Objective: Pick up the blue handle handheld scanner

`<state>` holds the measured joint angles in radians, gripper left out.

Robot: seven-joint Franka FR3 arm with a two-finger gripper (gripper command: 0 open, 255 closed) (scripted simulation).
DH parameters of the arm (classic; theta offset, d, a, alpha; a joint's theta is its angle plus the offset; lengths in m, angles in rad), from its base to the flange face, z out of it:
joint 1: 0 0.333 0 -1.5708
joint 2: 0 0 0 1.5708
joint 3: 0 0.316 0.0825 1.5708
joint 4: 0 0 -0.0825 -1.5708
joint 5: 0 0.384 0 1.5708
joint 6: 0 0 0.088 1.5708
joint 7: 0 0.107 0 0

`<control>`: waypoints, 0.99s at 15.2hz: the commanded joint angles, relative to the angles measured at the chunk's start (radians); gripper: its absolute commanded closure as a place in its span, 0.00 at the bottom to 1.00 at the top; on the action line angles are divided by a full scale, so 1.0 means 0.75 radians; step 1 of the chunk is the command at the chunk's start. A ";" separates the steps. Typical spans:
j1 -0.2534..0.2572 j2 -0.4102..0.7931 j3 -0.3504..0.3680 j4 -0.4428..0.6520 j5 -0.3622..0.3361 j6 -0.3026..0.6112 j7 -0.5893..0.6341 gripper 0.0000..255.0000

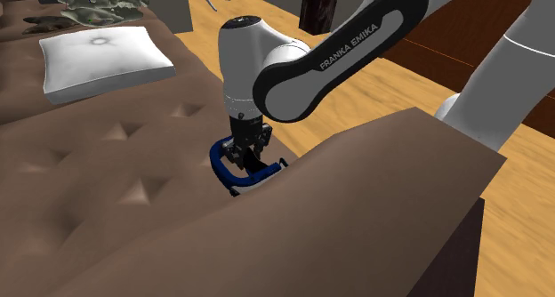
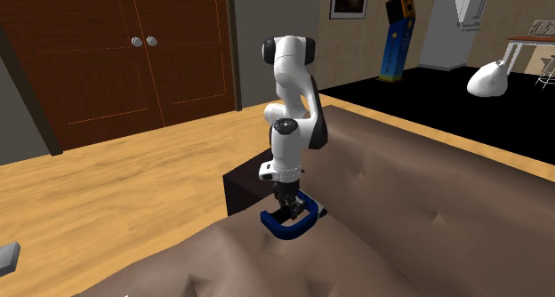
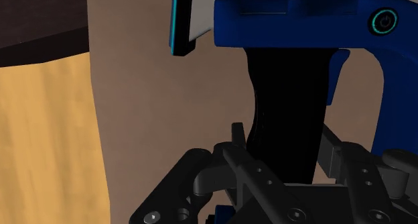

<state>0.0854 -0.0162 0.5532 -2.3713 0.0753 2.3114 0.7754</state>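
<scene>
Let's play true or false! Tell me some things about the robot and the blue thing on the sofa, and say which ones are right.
1. The scanner has a blue body and a black grip. True.
2. The pillow is red. False: it is white.
3. The gripper has its fingers clasped on the scanner's black grip. True.
4. The scanner is on the wooden floor. False: it is at the brown padded cushion.
5. The dark wooden doors stand open. False: they are shut.
</scene>
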 commanded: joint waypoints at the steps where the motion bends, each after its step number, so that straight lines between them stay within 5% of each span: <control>1: 0.000 0.001 0.000 -0.002 -0.001 0.000 0.000 1.00; 15: 0.002 -0.118 -0.011 0.064 0.064 -0.172 -0.043 1.00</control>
<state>0.0863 -0.0982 0.5455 -2.3303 0.1206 2.1953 0.7446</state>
